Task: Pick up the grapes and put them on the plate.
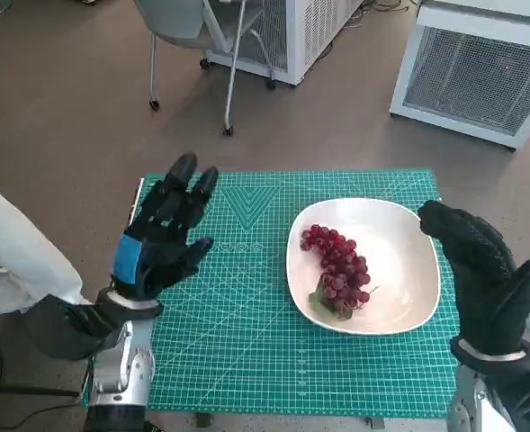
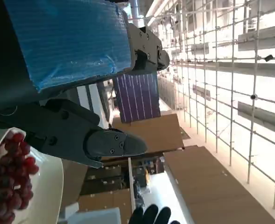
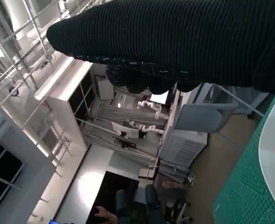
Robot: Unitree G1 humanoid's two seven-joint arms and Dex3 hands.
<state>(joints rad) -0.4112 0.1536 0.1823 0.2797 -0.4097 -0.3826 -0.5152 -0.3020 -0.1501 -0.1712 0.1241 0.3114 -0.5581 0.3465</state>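
- The grapes [image 1: 338, 270] lie inside the white plate [image 1: 408, 297], toward the side nearer my left robot hand [image 1: 161, 238], so I judge the task as good as finished; the remaining risk is undoing it.
- My left robot hand is raised over the green mat [image 1: 238, 342], fingers spread, holding nothing. It is well apart from the plate. A careless sweep back toward the plate could catch its rim and slide it across the tabletop.
- My right robot hand [image 1: 482, 270] hangs just beside the plate's far edge, over or close to the rim; I cannot tell whether it touches. It holds nothing, and its fingers look loosely extended, not curled on anything.
- That closeness is my main worry: if I lower or pull this arm back without lifting first, the glove could clip the rim, tilt the plate, and roll the grapes out.
- The bunch sits off-centre, so a nudge from the right would push the plate toward the mat's open middle, not off the edge.
- The knitted glove could also snag a stem if I reach in again, so I see no reason to.
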